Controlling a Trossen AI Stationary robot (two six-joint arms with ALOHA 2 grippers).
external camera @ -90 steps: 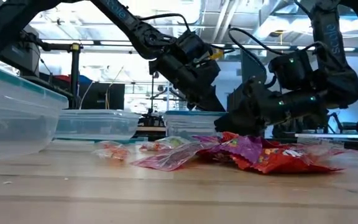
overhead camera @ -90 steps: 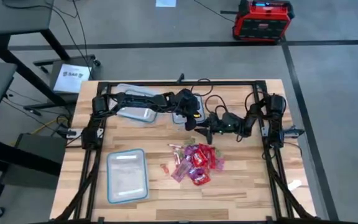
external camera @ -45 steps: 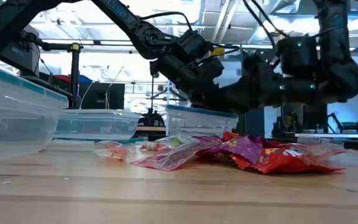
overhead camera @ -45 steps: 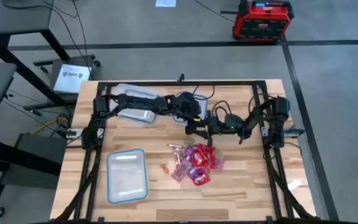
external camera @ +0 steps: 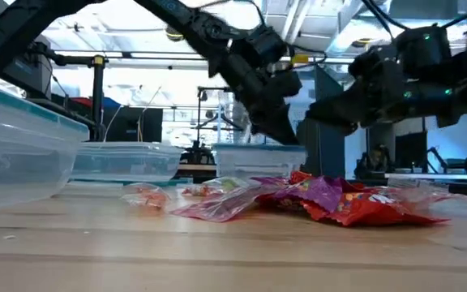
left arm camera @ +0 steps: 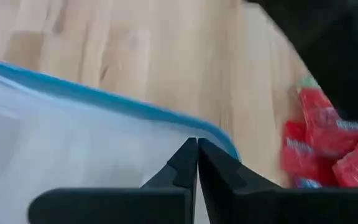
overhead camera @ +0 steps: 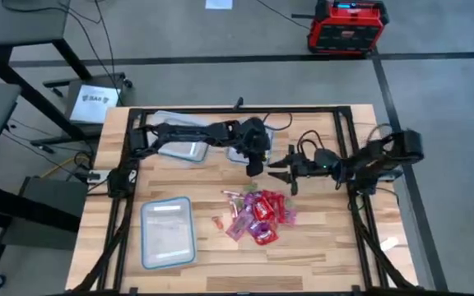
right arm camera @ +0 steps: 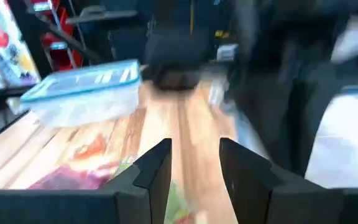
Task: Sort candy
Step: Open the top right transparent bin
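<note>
Hovering past the candy (overhead camera: 258,215) heaped mid-bench (overhead camera: 319,247), our right gripper (overhead camera: 280,167) had its fingers apart and empty; the left gripper (overhead camera: 252,167), fingers together over a container (left arm camera: 55,149), waited. We judged descending onto one packet best.

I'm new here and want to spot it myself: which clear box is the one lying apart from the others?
Start at the wooden table and find the heap of red and pink candy near its middle. Look to the picture's left of that heap, toward the front edge: the clear box with a bluish rim lies alone there, while the other boxes sit together at the back under the left arm.
</note>
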